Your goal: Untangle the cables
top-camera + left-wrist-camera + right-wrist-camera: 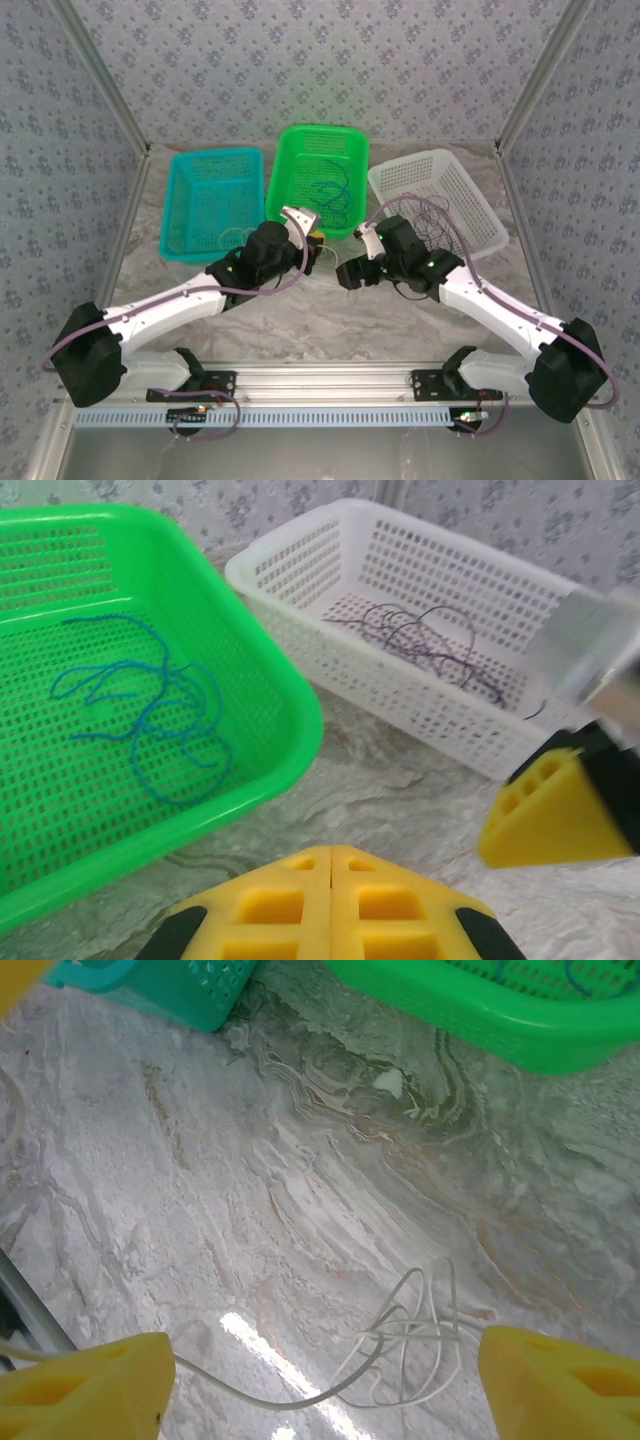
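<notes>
The blue cable (150, 715) lies looped inside the green basket (290, 730). In the white basket (400, 695) rests the dark purplish cable (430, 640). A pale whitish cable (415, 1345) is bunched on the marble table, between the spread fingers of my open right gripper (320, 1390); one strand trails left past its left finger (85, 1385). My left gripper (332, 880) hovers over the table in front of the green and white baskets, its yellow pads closed on the pale whitish cable. From above, the left gripper (316, 238) and the right gripper (350, 270) nearly meet.
A teal basket (180, 215) stands at the back left, beside the green basket (300, 150) and the white basket (480, 200). Patterned walls and metal posts close in the sides. Bare marble table (330, 320) lies between the arms and the baskets.
</notes>
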You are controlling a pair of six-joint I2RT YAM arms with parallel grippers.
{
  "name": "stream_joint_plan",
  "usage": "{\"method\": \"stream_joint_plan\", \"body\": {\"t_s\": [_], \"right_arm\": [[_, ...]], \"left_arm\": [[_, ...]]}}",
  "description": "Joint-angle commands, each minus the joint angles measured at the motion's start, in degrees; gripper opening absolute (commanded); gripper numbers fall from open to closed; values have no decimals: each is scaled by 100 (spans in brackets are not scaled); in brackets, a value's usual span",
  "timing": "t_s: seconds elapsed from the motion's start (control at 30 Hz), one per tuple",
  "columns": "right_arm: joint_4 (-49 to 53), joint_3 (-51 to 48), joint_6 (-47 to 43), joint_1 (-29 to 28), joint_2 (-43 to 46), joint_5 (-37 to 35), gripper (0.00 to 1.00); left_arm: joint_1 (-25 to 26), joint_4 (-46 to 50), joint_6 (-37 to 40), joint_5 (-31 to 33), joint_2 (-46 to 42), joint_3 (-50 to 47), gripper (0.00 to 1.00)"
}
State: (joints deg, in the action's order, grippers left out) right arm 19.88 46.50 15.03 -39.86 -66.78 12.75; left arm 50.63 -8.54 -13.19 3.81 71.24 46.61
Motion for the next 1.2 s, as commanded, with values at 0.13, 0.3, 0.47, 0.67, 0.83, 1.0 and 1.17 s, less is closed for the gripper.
{"method": "stream_joint_plan", "body": {"t_s": [0.13, 0.3, 0.47, 0.67, 0.83, 1.0, 1.17], "right_arm": [[-1018, -308, -441, -444, -91, -371, 93], [-1008, -471, -820, -661, 126, -423, 94], [-861, -569, -1037, -794, 316, -346, 94], [-1117, -820, -1007, -794, 635, -368, 94], [-1294, -915, -1025, -800, 595, -128, 91], [-1536, -1001, -1072, -810, 577, 375, 91], [-1918, -971, -1058, -841, 124, 528, 88]], "left_arm": [[8, 698, -118, -259, 100, 615, 0], [8, 1062, 89, 39, 108, 754, 0], [8, 1257, 330, 167, 100, 897, 0], [-5, 1173, 598, 283, 32, 766, 0], [-14, 1170, 613, 333, -95, 719, 0], [-36, 1091, 599, 336, -199, 707, 0], [-35, 1019, 543, 213, -240, 812, 0]]}}
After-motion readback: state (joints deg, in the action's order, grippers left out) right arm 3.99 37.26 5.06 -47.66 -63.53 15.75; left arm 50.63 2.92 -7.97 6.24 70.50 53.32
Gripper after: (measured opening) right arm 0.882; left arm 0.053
